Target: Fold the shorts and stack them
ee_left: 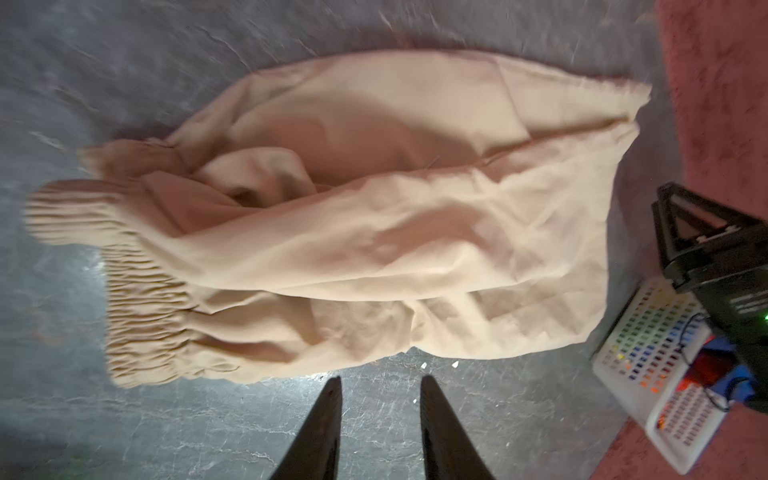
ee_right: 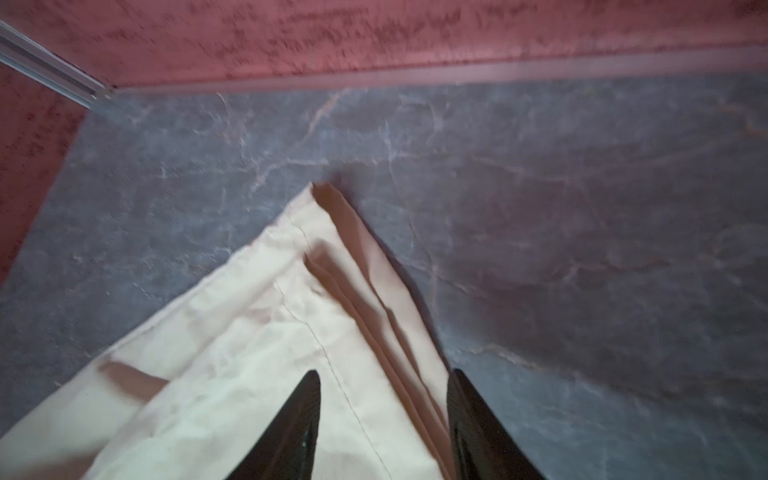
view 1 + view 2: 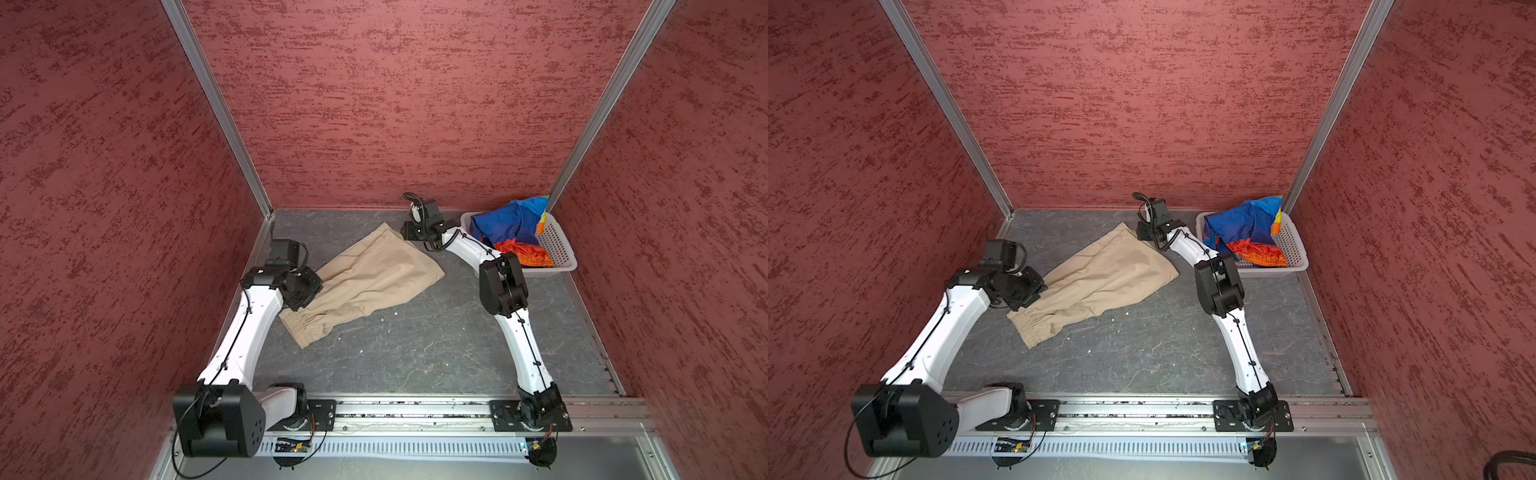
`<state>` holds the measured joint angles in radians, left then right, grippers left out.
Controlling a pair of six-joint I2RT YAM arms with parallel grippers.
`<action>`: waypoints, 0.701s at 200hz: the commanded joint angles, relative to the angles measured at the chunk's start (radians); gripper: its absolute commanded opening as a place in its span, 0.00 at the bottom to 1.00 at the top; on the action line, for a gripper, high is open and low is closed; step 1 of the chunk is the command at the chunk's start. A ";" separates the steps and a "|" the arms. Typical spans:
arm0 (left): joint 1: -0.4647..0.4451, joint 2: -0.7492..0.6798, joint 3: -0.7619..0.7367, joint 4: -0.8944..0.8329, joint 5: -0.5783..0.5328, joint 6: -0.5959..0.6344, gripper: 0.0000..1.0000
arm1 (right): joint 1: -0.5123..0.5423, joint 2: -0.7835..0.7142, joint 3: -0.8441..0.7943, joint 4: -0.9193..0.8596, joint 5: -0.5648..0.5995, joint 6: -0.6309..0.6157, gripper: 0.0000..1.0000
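My left fingers (image 1: 332, 399) stand parted over bare table (image 3: 415, 357), holding nothing, just beside the beige shorts (image 3: 365, 282). Those lie flat, aslant from near the table's left edge toward its back edge. My right fingers (image 2: 309, 395) stand apart too, straddling the far hem corner, not clamped. The blue and orange shorts (image 3: 507, 226) sit bunched in the basket (image 3: 567, 266) at the back right corner.
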<state>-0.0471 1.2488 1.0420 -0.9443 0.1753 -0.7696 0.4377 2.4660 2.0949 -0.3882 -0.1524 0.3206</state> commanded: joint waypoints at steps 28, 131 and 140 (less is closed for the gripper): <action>-0.138 0.137 -0.041 0.124 0.001 -0.051 0.31 | 0.020 -0.162 -0.299 0.065 -0.008 0.008 0.52; -0.136 0.046 -0.314 0.145 -0.012 -0.068 0.32 | 0.013 -0.573 -1.040 0.189 0.191 0.214 0.49; -0.128 0.021 -0.343 0.147 -0.009 -0.070 0.34 | 0.011 -0.627 -1.100 0.202 0.159 0.251 0.49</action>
<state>-0.1928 1.3334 0.7532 -0.7887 0.1795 -0.8406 0.4561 1.9259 1.1389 -0.1711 -0.0383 0.4469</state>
